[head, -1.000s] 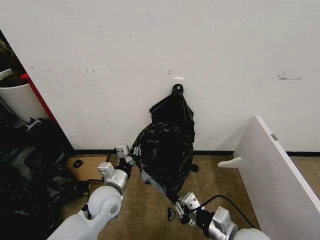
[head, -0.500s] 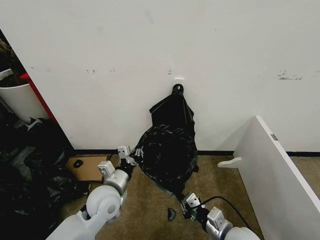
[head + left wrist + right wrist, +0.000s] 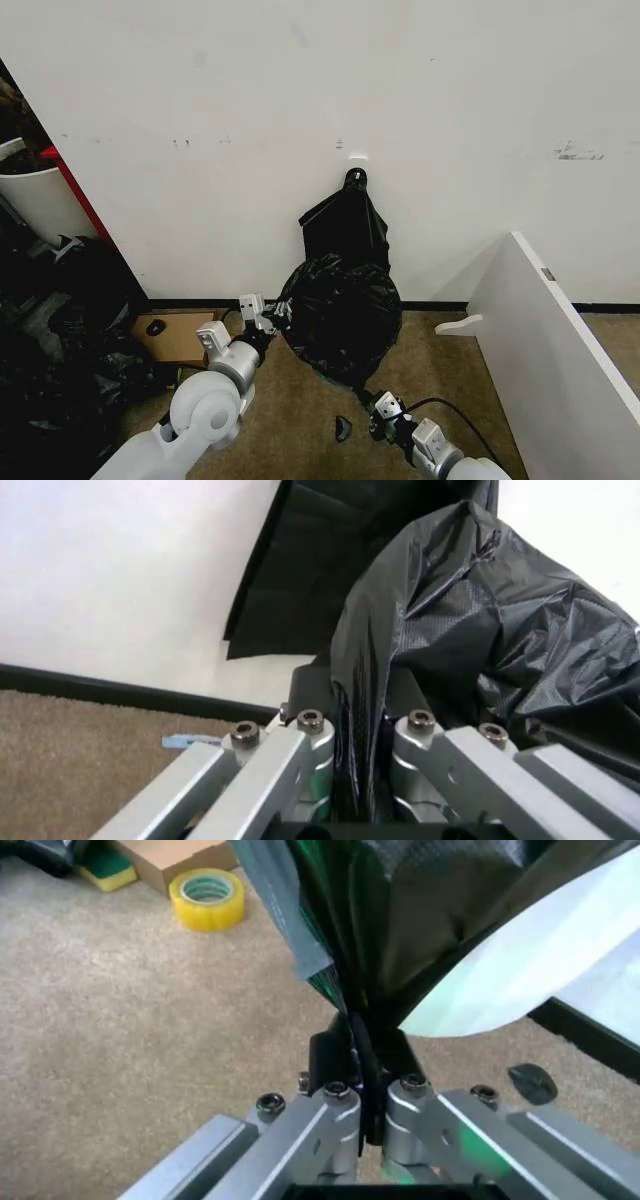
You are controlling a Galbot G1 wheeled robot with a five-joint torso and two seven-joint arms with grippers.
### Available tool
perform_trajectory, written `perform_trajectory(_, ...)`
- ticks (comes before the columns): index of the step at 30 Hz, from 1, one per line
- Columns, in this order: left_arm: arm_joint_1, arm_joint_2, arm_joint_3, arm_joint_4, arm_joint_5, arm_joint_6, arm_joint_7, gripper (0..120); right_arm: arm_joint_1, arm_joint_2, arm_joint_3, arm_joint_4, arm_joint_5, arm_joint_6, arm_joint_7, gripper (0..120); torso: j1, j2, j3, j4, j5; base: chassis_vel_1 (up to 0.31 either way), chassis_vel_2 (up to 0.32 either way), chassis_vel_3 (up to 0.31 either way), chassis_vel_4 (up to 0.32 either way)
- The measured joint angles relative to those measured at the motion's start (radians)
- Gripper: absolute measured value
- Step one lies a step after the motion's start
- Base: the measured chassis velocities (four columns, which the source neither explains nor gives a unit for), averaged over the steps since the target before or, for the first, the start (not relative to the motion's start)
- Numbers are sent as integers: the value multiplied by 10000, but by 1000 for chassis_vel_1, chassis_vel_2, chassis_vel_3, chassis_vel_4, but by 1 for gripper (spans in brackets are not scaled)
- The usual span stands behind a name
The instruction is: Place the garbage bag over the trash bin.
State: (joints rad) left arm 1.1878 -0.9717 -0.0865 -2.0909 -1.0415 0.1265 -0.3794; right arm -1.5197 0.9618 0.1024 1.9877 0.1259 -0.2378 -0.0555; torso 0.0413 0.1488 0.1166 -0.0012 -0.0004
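Between the earlier frames and this one, the garbage bag [image 3: 340, 315] had been drawn lower and rounder: its hem, ragged and lifted a second before, was now pulled down toward the carpet, and the right end effector [image 3: 378, 404] had slid closer in beneath it while the left end effector [image 3: 262, 317] had crept slightly along the bag's flank. That was judged to mean the sheathing was nearly done — the trash bin [image 3: 520, 967] was almost wholly covered, its pale wall seen in the right wrist view only where the black film was still held off it. The bin stood on the carpet against the white wall [image 3: 300, 120], just below a flat black bunch [image 3: 346, 222] hanging from a hook. In the left wrist view the left end effector's fingers [image 3: 305, 739] were seen nearly closed, a pleat of the bag's film pinched between them at the bag's side. In the right wrist view the right end effector's fingers [image 3: 330, 1065] were likewise pressed together on a gathered fold of the hem — low, near the floor. A roll of yellow tape [image 3: 207, 898] and a cardboard box [image 3: 175, 335] lay on the carpet nearby, well apart from the bag.
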Motion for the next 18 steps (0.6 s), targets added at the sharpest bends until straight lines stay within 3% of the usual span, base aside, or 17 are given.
perform_trajectory(4, -10, -90, -42, 155, 112, -44, 36, 4, -155, 1, 100, 248, 110, 52, 192, 1, 0, 0, 0, -1, -2, 0, 0, 0, 0)
perform_trajectory(10, 8, -315, -38, 312, 294, -154, 37, 4, -271, -41, 283, 309, 39, 308, 452, 20, 0, 0, 0, 2, 2, 0, 0, 0, 0)
perform_trajectory(14, -92, -386, -35, 540, 357, -338, 36, 4, -733, -142, 568, 475, -321, 676, 492, 39, 0, 0, 0, -2, 1, 0, 0, 0, 0)
perform_trajectory(18, -152, -374, -53, 695, 599, -562, 33, 4, -892, -151, 687, 488, -469, 686, 672, 50, 0, 0, 0, -1, 1, 0, 0, 0, 0)
